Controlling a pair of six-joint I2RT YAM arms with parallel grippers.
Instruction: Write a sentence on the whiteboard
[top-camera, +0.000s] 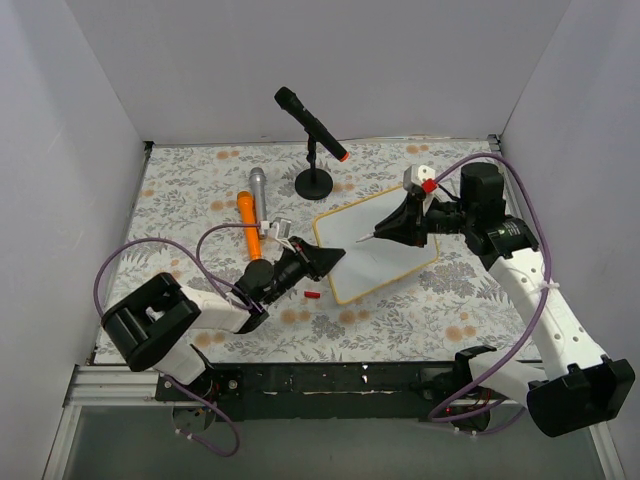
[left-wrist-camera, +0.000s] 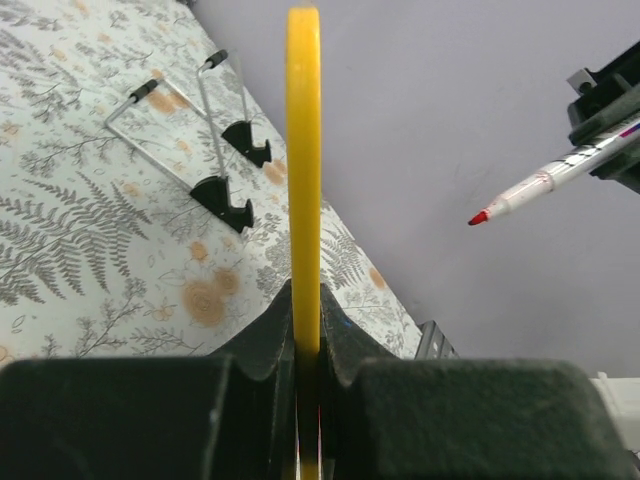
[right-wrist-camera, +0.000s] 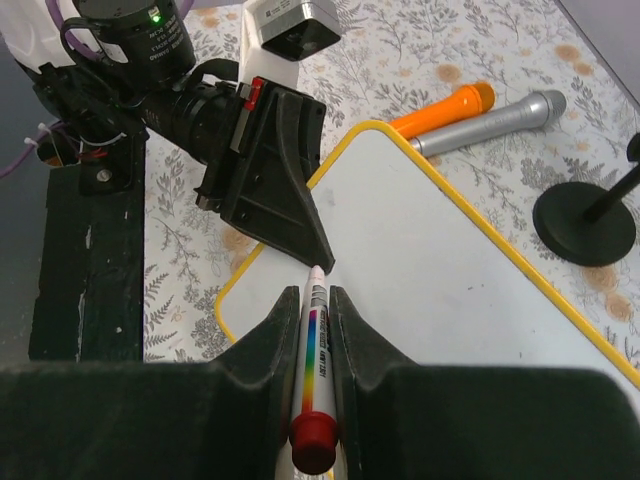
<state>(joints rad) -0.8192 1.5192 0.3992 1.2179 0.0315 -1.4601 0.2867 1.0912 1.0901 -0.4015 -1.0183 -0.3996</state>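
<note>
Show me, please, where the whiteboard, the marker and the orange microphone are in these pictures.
whiteboard (top-camera: 385, 265): top external view, on the bare white face near its middle.
marker (right-wrist-camera: 314, 340): right wrist view, on its colour-striped barrel.
orange microphone (top-camera: 250, 230): top external view, on the middle of its body.

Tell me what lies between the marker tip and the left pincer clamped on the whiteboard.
Only a short stretch of blank whiteboard, clearest in the top external view; marker and left pincer are apart.
</note>
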